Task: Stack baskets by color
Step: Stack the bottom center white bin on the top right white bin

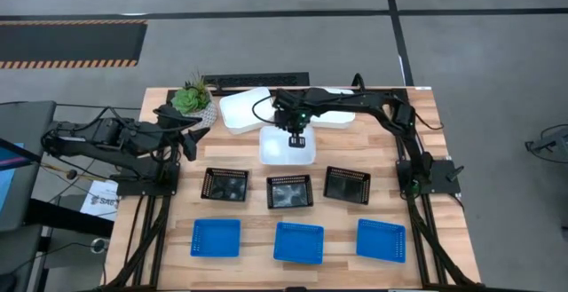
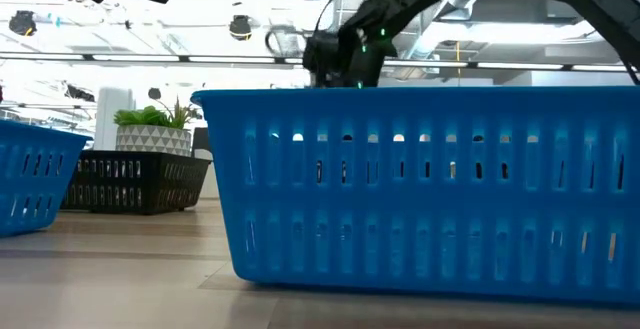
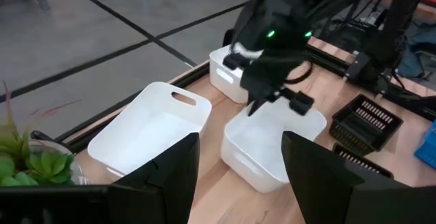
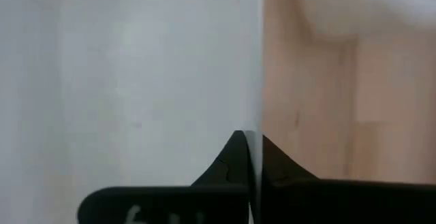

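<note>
Three white baskets lie at the far side of the table: one at the left (image 1: 240, 110), one at the right (image 1: 335, 116), and a middle one (image 1: 287, 148) slightly nearer. My right gripper (image 1: 297, 138) reaches down onto the middle one's far wall and is shut on it. Three black mesh baskets (image 1: 290, 191) stand in a row mid-table, and three blue baskets (image 1: 298, 242) line the near edge, all flat on their bottoms. My left gripper (image 1: 191, 137) hangs open above the table's left side, beside the plant. My right gripper pinches the middle white basket's far wall (image 4: 262, 81) at its rim, one finger inside the basket and one outside. The fingers come steeply from above, pointing down. In the left wrist view the basket (image 3: 266, 149) sits flat on the table under the gripper (image 3: 269, 101).
A green potted plant (image 1: 193, 99) stands at the far left corner, close to the left white basket. A dark strip (image 1: 257, 80) runs along the far edge. Bare wood shows between the rows and at the table's right side (image 1: 426, 150).
</note>
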